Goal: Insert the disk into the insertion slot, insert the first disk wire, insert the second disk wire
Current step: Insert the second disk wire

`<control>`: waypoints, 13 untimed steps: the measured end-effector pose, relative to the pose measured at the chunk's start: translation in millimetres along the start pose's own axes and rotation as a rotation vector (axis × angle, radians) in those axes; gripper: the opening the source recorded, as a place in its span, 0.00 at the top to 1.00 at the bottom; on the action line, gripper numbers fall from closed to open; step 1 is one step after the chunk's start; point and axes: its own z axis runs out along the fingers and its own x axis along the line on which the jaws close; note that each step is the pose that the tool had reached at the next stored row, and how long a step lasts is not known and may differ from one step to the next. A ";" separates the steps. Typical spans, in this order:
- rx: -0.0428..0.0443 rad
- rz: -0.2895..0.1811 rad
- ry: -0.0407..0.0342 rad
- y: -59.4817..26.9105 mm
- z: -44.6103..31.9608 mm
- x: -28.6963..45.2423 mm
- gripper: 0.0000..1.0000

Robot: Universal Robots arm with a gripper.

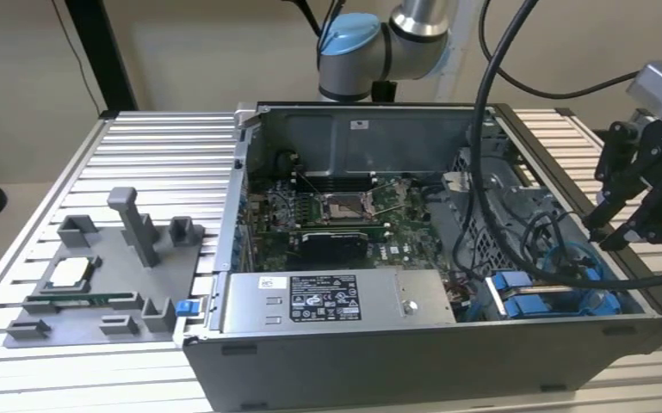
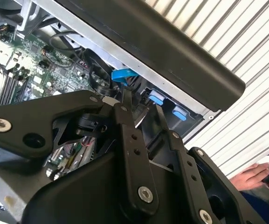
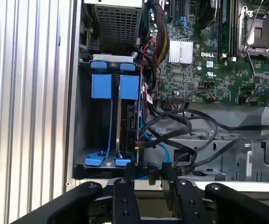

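Note:
The disk [image 3: 128, 122] stands on edge inside the insertion slot [image 3: 84, 121], clipped in a blue carrier [image 3: 129, 87]. A second blue carrier [image 3: 101, 87] sits beside it. In the exterior view the slot's blue rails [image 1: 534, 297] lie at the case's near corner, on that view's right. Black wires [image 3: 171, 122] and a blue wire [image 3: 163, 150] loop next to the disk's end; whether any is plugged in I cannot tell. My gripper [image 3: 147, 171] hangs above the case edge by the slot, open, with nothing between its fingers [image 2: 125, 100]. In the exterior view the gripper [image 1: 620, 234] hovers over the case's wall on that view's right.
The open computer case [image 1: 423, 361] holds a motherboard [image 1: 343, 215] and a grey labelled power-supply box [image 1: 331, 301]. A grey fixture tray [image 1: 89, 292] lies on the ribbed table at the exterior view's left. Thick black arm cables [image 1: 485, 155] drape over the case. A person's hand [image 2: 253, 176] rests nearby.

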 end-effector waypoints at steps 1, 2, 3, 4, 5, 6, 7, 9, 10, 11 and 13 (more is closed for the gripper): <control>0.0006 0.007 -0.0012 -0.1 0.1 0.0 0.00; 0.0010 0.014 -0.0023 -0.1 0.3 -0.1 0.00; 0.0015 0.020 -0.0035 -0.1 0.4 -0.1 0.00; 0.0020 0.026 -0.0048 0.0 0.6 -0.1 0.00; 0.0024 0.031 -0.0058 0.0 0.6 -0.1 0.00; 0.0028 0.036 -0.0070 0.0 0.7 -0.2 0.00; 0.0032 0.041 -0.0083 0.1 0.8 -0.2 0.00; 0.0040 0.052 -0.0108 0.2 0.8 -0.3 0.00; 0.0044 0.057 -0.0125 0.3 0.8 -0.3 0.00; 0.0048 0.062 -0.0146 0.4 0.9 -0.4 0.00; 0.0056 0.073 -0.0188 0.6 0.9 -0.4 0.00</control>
